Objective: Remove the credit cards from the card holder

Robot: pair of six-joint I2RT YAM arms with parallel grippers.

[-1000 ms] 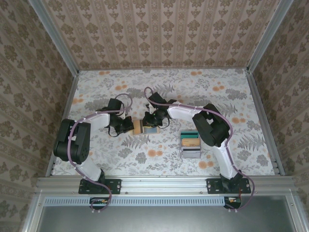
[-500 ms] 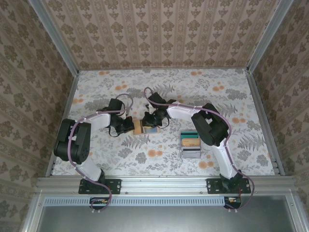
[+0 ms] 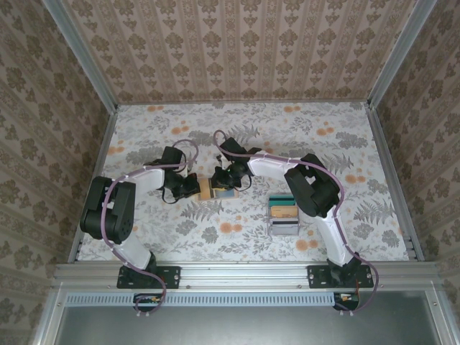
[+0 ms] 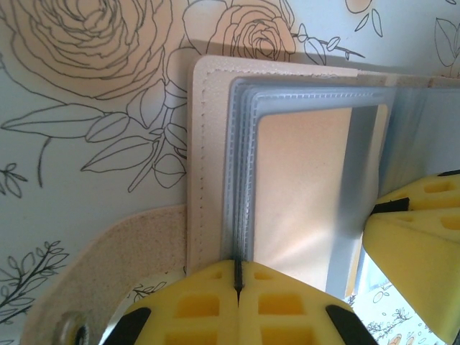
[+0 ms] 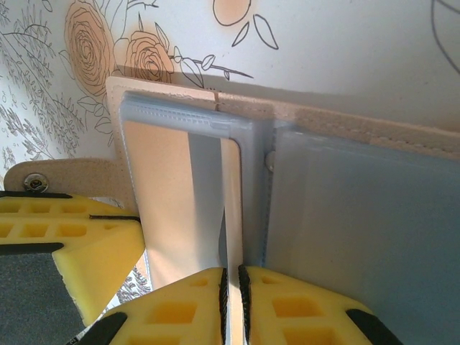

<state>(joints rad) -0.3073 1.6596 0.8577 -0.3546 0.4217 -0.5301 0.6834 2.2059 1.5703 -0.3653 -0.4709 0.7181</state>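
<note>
Both your jaws meet at the open card holder [image 3: 218, 188], lying on the surface [image 3: 287, 136] between them. Left jaws are clenched on its sleeve edge; right jaws nip a pale edge [image 5: 228, 215], card or sleeve unclear. The yellow card [image 4: 302, 180] sits sleeved; you likely pull rightward.

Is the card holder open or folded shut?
Open: the card holder lies spread flat, its grey-blue lining and clear sleeves facing up.
</note>
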